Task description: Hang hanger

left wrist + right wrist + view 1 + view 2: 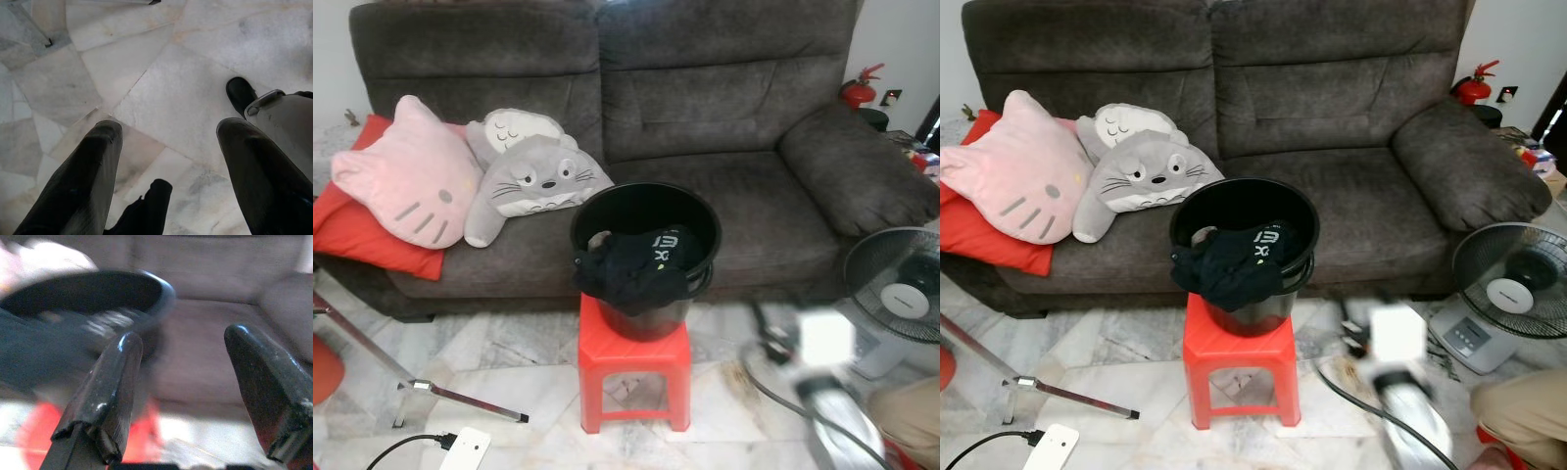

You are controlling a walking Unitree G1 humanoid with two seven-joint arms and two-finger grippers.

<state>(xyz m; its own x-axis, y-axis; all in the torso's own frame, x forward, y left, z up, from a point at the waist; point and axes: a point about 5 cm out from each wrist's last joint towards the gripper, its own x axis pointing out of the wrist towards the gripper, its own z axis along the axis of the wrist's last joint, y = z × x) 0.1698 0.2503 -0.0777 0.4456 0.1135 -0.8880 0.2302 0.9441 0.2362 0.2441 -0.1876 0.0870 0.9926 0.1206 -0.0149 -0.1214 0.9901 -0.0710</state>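
Blurred silver at the lower right of the left eye view is the right arm (822, 392), lifted toward the black bucket (646, 257) that sits on the red stool (634, 364) in the middle of the frame. In its wrist view the right gripper (193, 396) is released, its fingers (105, 401) spread with nothing between them and aimed at the bucket's rim. The left gripper (171, 171) is also spread and empty, hanging over the marble floor (195, 73).

No hanger can be made out anywhere; only a dark garment (631, 266) drapes over the bucket's front edge, so if a hanger exists it probably lies hidden under or inside that cloth.

Doing this step well likely means slowing the right arm until the blur clears, approaching from above the rim instead of the side, and closing only once something rigid is found, not loose fabric.
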